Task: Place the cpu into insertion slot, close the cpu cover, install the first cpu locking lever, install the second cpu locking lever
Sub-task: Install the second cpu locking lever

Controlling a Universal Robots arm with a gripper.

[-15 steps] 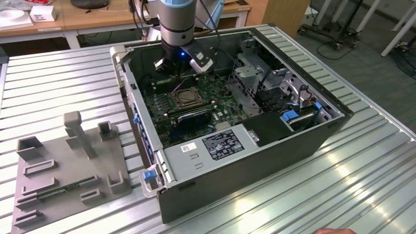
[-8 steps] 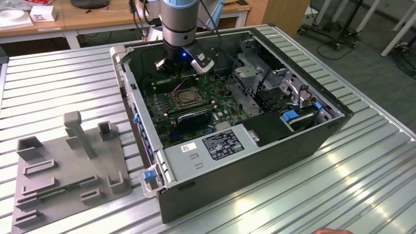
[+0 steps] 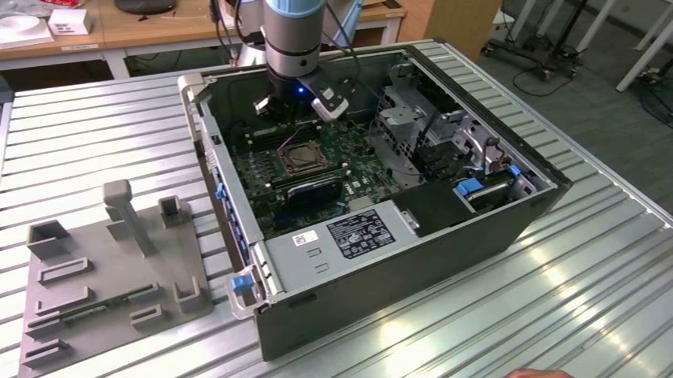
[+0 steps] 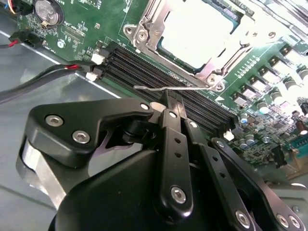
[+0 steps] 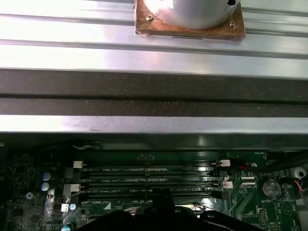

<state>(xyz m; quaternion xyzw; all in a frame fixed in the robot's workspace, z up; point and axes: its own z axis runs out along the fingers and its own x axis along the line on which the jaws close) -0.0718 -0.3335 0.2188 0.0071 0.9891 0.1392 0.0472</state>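
Exterior view: reaching down with the gripper (image 3: 286, 116) into the open computer case (image 3: 505, 228) standing on the slatted surface (image 3: 94, 134), and hanging just beside the insertion slot (image 3: 299, 160) on the green motherboard (image 3: 352, 146); leaving the grey fixture tray (image 3: 105, 276) well apart on the exterior view's left. Second wrist view: keeping the jaws drawn together, tip of the gripper (image 4: 168, 98) meeting a thin wire locking lever (image 4: 149, 88) above the memory slots (image 4: 130, 67); pinching it or merely pressing it, not possible to tell. Resting the cpu (image 4: 195, 29) in the socket, pale face showing through the cut-out of the cpu cover (image 4: 151, 21), apparently lying closed over it. Judging the chip as light, stiff and fragile, best taken by its edges; judging the lever as springy and slippery, best taken near its free end. First wrist view: pointing the gripper (image 5: 161, 197) across the memory slots (image 5: 149, 180) toward the case wall (image 5: 154, 94).
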